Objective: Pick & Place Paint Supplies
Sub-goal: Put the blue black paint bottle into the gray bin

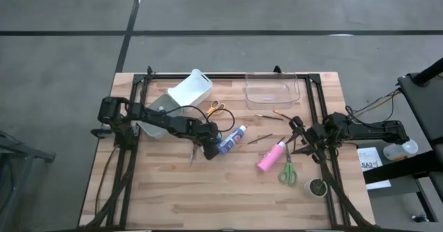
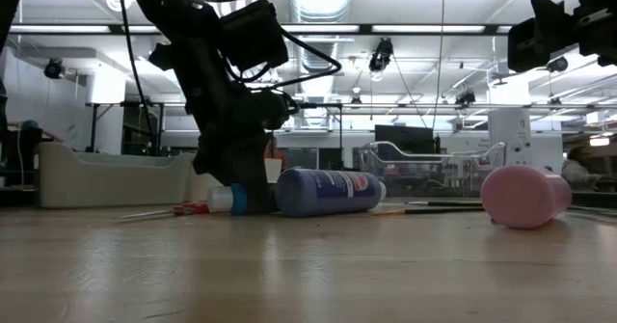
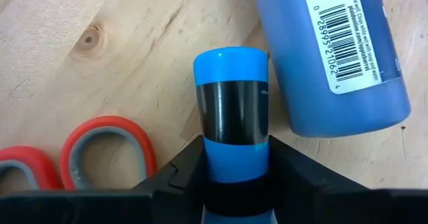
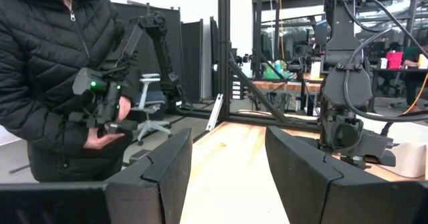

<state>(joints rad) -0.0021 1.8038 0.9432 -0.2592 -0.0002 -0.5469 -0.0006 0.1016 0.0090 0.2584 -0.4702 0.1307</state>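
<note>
Wooden tabletop (image 1: 173,190) carries scattered supplies. Left gripper (image 3: 234,174) hugs the small blue bottle (image 3: 233,110) between its jaws, ready to lift. Right gripper (image 4: 227,170) waits, jaws apart and empty.

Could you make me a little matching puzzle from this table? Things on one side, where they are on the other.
Things:
1. pink bottle
2. small blue bottle
3. white bin
4. clear tray

Places:
A. back of the table, right half
B. between the left claw's fingers
C. lying on its side beside the green-handled scissors
D. back of the table, left half

Pairs: 1-C, 2-B, 3-D, 4-A
</note>
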